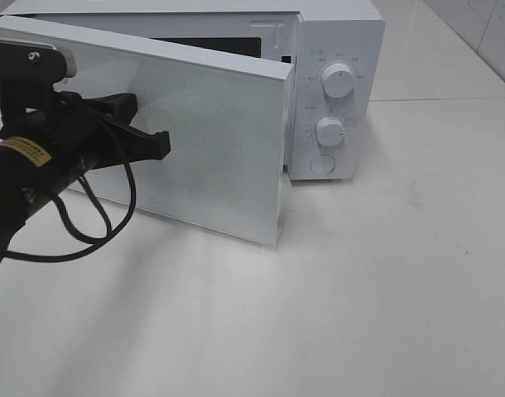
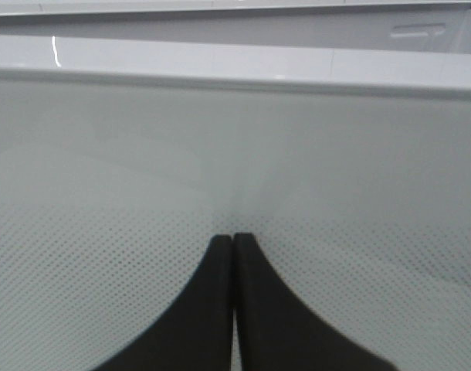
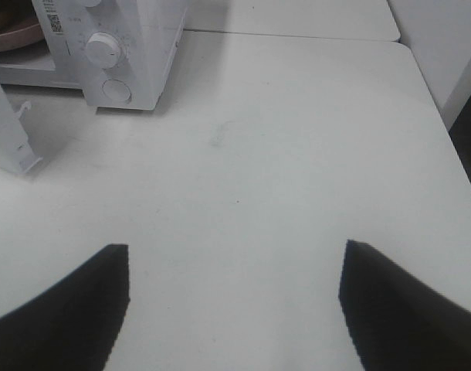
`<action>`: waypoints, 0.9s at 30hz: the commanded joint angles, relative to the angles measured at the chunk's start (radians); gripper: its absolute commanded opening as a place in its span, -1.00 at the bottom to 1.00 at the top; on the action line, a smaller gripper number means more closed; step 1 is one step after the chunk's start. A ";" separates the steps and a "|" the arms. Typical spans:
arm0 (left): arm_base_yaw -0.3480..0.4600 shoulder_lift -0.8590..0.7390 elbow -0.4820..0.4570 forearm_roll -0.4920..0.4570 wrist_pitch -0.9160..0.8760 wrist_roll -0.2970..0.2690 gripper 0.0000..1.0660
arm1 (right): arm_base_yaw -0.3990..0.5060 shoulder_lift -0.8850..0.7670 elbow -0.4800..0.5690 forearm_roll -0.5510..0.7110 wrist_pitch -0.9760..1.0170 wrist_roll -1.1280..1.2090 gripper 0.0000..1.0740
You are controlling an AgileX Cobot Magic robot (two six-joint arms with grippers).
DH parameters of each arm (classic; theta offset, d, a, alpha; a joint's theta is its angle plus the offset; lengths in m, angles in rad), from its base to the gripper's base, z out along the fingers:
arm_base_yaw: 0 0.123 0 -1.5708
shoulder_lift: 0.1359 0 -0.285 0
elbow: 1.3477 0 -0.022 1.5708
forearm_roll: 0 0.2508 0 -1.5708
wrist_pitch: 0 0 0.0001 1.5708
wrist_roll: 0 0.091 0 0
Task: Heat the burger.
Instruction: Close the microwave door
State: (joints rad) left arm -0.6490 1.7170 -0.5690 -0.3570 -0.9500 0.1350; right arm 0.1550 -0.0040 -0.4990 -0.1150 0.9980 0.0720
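White table (image 1: 401,289): left end effector (image 1: 163,142) closed against microwave door (image 1: 228,124), right end effector (image 3: 234,249) open.

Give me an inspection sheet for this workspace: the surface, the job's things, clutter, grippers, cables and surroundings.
Surface: white table, bare apart from a faint smudge.
Job's things: burger not clearly seen; a pink plate rim shows inside the white microwave, whose door is partly open.
Clutter: nothing seen.
Grippers: left gripper shut, tips at the door's outer face; right gripper open above the table, holding nothing.
Cables: black cable loops under the left arm.
Surroundings: pale tiled wall at the back right.
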 commanded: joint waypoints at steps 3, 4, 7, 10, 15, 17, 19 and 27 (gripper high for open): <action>-0.014 0.027 -0.072 -0.021 0.044 0.023 -1.00 | -0.003 -0.027 0.001 -0.001 0.000 0.004 0.37; -0.014 0.039 -0.101 -0.024 0.071 0.028 -1.00 | -0.003 -0.027 0.001 -0.001 0.000 0.004 0.37; -0.014 0.062 -0.141 -0.026 0.082 0.028 -1.00 | -0.003 -0.027 0.001 -0.001 0.000 0.004 0.37; -0.014 0.087 -0.183 -0.029 0.102 0.028 -1.00 | -0.003 -0.027 0.001 -0.001 0.000 0.004 0.37; -0.017 0.117 -0.255 -0.051 0.141 0.028 -1.00 | -0.003 -0.027 0.001 -0.001 0.000 0.004 0.37; -0.019 0.124 -0.270 -0.059 0.143 0.028 -1.00 | -0.003 -0.027 0.001 -0.001 0.000 0.004 0.37; -0.019 0.158 -0.328 -0.068 0.153 0.028 -1.00 | -0.003 -0.027 0.001 -0.001 0.000 0.004 0.37; -0.019 0.205 -0.413 -0.114 0.187 0.049 -1.00 | -0.003 -0.027 0.001 -0.001 0.000 -0.013 0.37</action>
State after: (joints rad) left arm -0.6810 1.9060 -0.9310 -0.4090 -0.7320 0.1740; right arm 0.1550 -0.0040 -0.4990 -0.1150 0.9980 0.0700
